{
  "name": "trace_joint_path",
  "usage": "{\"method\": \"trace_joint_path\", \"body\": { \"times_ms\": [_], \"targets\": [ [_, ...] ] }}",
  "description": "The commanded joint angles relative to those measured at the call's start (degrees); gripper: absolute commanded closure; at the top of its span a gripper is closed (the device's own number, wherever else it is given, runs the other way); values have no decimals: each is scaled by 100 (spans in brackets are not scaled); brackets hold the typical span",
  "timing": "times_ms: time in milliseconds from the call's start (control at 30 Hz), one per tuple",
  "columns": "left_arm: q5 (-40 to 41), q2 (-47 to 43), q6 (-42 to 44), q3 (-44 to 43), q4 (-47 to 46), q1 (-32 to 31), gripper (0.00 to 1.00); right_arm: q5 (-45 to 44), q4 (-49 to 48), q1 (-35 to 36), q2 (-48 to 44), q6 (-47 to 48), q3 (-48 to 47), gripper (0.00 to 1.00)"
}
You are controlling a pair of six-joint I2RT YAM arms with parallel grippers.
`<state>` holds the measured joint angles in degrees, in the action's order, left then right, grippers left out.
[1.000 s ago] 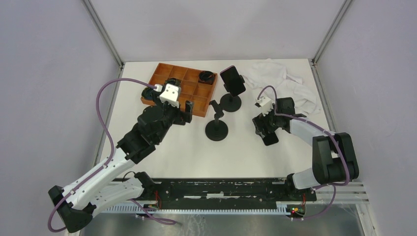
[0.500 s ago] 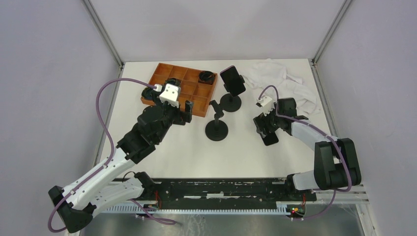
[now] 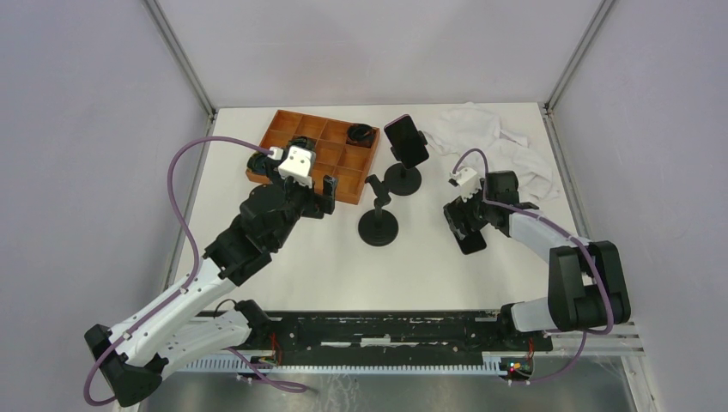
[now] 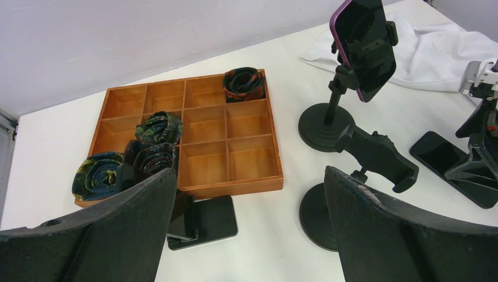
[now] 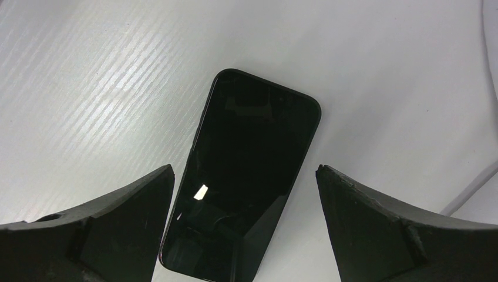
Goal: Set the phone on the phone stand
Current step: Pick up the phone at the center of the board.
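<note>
Right hand [image 3: 466, 225] in the top view hangs low over the right half of the desk [image 3: 283, 257], spread wide and gripping nothing. The phone [image 3: 472, 241] lies flat on the desk directly beneath it. Left hand [image 3: 314, 197] hovers near the front edge of the wooden tray [image 3: 335, 134], equally wide and empty. Between the two arms stands the empty phone stand [image 3: 379, 225], its clamp tilted. Just behind it a second stand [image 3: 403, 178] carries a purple-cased phone [image 3: 406, 142]. A white cloth [image 3: 489, 137] is bunched at the far right corner.

From the left wrist, the two dark fingers [image 4: 387, 235] stand far apart with nothing held between them. Beyond them sits the tray with rolled fabric [image 4: 244, 82] in several compartments. The empty stand's clamp [image 4: 376, 155] is to the right, and further right the phone [image 4: 449, 158] lies partly under the right hand [image 4: 478, 155].

From the right wrist, the phone [image 5: 244, 176] lies screen up on the white desk, one finger [image 5: 88, 235] on each side of it. Its lower corner comes close to one finger; whether they touch, I cannot tell. It is not gripped.
</note>
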<state>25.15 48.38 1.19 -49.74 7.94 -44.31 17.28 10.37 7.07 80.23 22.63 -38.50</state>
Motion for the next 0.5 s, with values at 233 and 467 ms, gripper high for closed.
{"method": "trace_joint_path", "body": {
  "times_ms": [233,467],
  "targets": [
    [3,-35,228,8,-258,50,0,-173,-180,-19,155,-136,36,2],
    [-9,-37,228,8,-258,57,0,99,-84,-18,395,-159,-8,2]
  ]
}}
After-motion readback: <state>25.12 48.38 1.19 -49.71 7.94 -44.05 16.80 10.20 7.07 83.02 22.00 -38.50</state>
